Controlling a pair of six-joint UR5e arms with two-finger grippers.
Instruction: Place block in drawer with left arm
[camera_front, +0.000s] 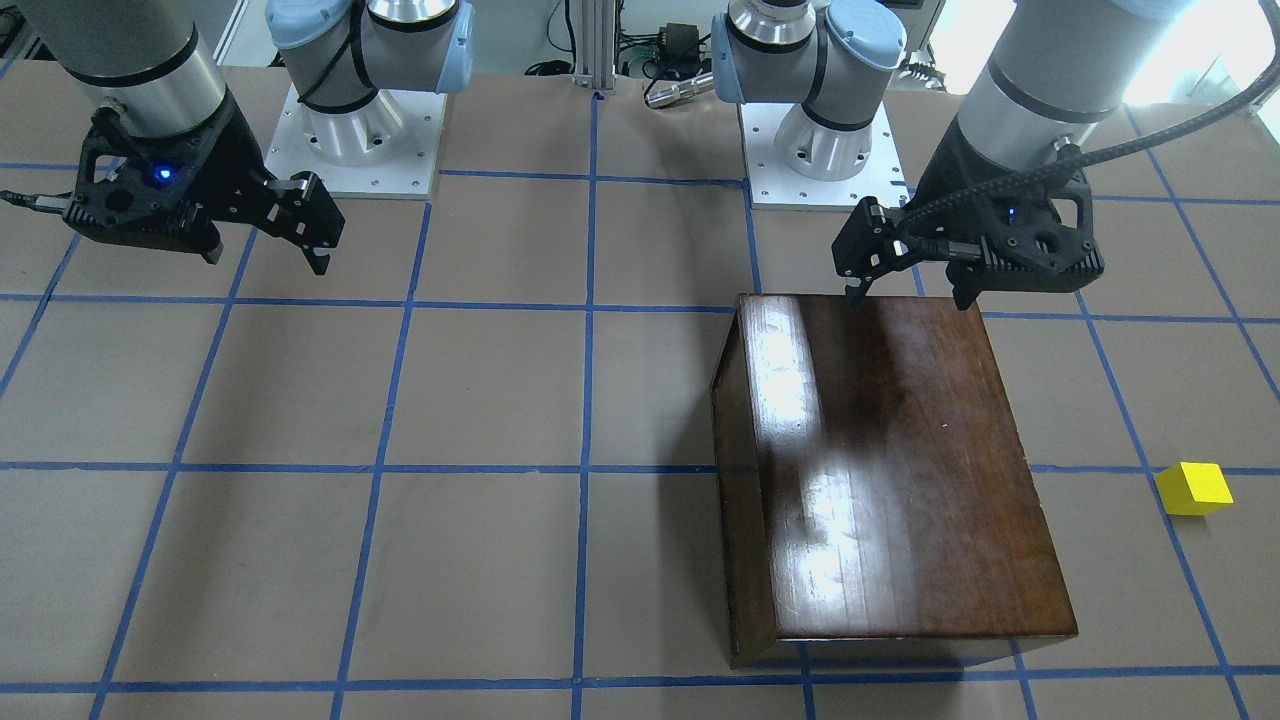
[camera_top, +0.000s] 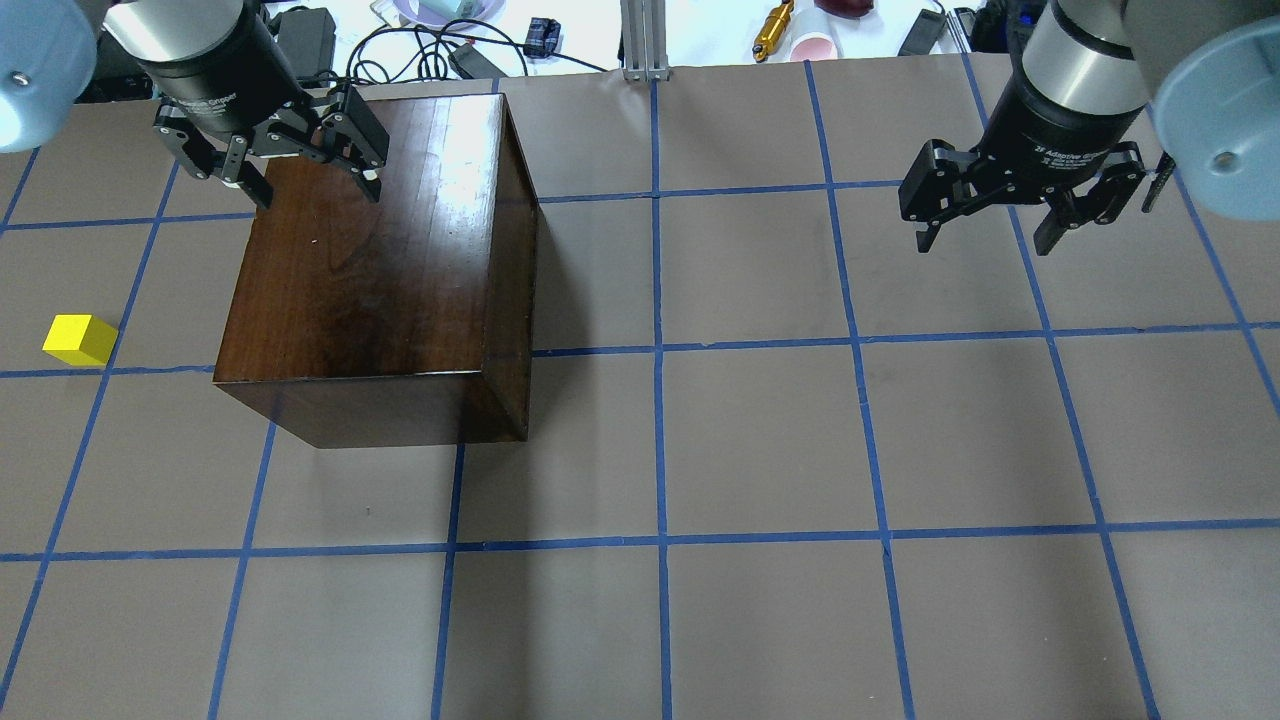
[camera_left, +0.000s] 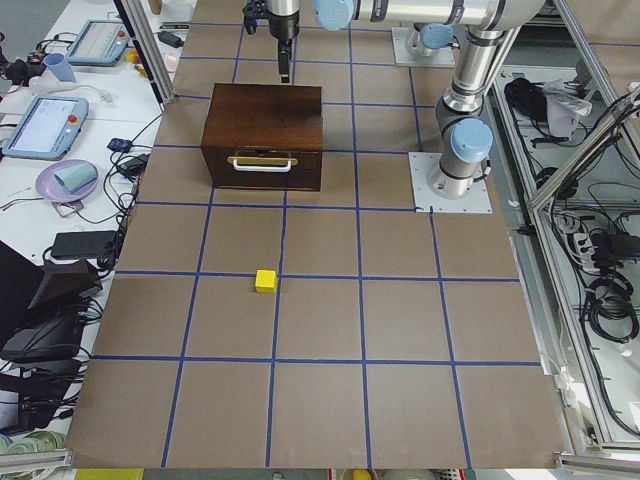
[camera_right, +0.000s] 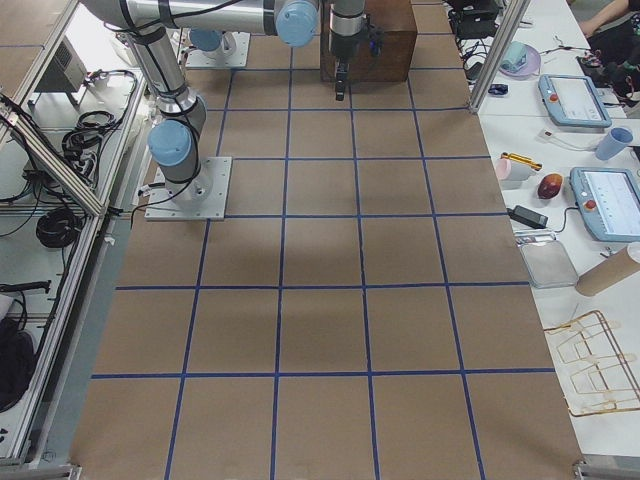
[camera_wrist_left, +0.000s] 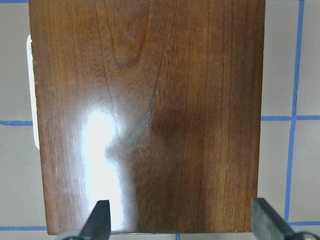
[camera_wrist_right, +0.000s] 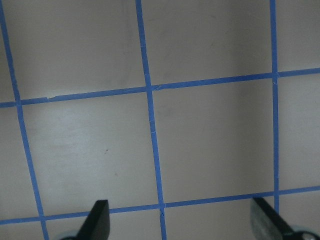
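Note:
The yellow block (camera_top: 80, 339) lies on the table to the left of the dark-brown box (camera_top: 370, 260), apart from it; it also shows in the front view (camera_front: 1193, 488) and the left side view (camera_left: 266, 281). The drawer (camera_left: 262, 172) is shut flush in the box; its front panel with a pale handle faces the block. My left gripper (camera_top: 317, 190) hangs open and empty high above the box top (camera_wrist_left: 150, 115), with its fingertips (camera_wrist_left: 98, 220) at the bottom of the left wrist view. My right gripper (camera_top: 985, 225) is open and empty over bare table (camera_wrist_right: 200, 150).
The table is brown paper with a blue tape grid (camera_top: 657, 350). Cables and small items (camera_top: 440, 40) lie beyond its far edge. The two arm bases (camera_front: 360, 130) stand at the robot's side. The box (camera_front: 890, 470) is the only tall obstacle.

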